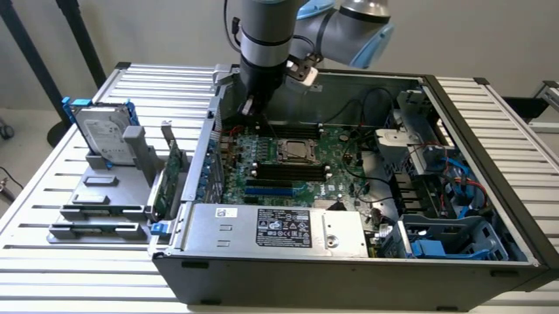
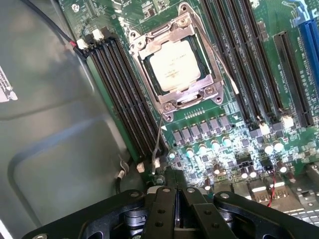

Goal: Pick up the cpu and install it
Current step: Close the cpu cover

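I'm watching the arm (image 1: 262,39) coming down from the far side into the open computer case (image 1: 349,281). Its grey forearm is standing almost vertical, and the black wrist section is dipping in beside the case's wall on the exterior view's left. The gripper (image 1: 248,112) is pointing straight down and hanging over the far part of the green motherboard (image 1: 336,190).

Through the wrist camera I'm seeing the gripper (image 2: 174,179) with its 2 fingers pressed together and gripping nothing, the tips hovering over a row of small capacitors.

The cpu (image 1: 292,151) is lying flat in its socket near the middle of the motherboard, nearer than the gripper, toward the exterior view's right, and apart from it. In the wrist view the cpu (image 2: 174,69) is showing its silvery top, framed by the metal socket bracket (image 2: 149,45), with black memory slots (image 2: 124,99) running along both sides.

Outside the case, on the exterior view's left, a hard drive (image 1: 103,134) is standing upright in a grey holder (image 1: 105,196). A green circuit card (image 1: 175,170) is standing on edge between the holder and the case.
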`<action>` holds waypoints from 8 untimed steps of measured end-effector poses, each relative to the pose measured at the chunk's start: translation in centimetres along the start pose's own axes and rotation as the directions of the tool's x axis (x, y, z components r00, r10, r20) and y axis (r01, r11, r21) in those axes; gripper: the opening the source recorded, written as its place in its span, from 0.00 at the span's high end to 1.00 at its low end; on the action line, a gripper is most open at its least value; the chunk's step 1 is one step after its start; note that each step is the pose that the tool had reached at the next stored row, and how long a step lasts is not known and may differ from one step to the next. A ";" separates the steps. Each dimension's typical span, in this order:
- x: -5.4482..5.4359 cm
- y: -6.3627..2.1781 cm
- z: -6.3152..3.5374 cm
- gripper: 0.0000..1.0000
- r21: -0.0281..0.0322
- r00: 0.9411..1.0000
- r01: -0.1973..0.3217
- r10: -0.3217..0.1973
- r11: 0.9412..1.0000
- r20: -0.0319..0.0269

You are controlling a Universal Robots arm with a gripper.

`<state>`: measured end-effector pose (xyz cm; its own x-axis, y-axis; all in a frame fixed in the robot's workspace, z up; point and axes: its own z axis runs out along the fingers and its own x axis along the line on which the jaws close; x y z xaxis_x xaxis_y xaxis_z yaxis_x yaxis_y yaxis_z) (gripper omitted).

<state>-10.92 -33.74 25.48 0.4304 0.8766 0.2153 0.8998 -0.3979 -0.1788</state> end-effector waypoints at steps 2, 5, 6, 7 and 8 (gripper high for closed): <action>-0.1 -0.13 0.09 0.89 0.004 1.000 -0.006 0.006 1.000 -0.014; -0.2 -0.16 0.26 0.89 0.009 0.999 -0.023 0.023 1.000 -0.035; -0.2 -0.15 0.32 0.89 0.011 0.999 -0.029 0.029 1.000 -0.042; -0.2 -0.14 0.38 0.89 0.012 0.998 -0.034 0.035 0.999 -0.049; -0.2 -0.13 0.45 0.89 0.014 0.998 -0.039 0.040 0.999 -0.056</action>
<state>-11.15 -33.74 25.03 0.4691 0.8434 0.2619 0.8813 -0.4279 -0.2007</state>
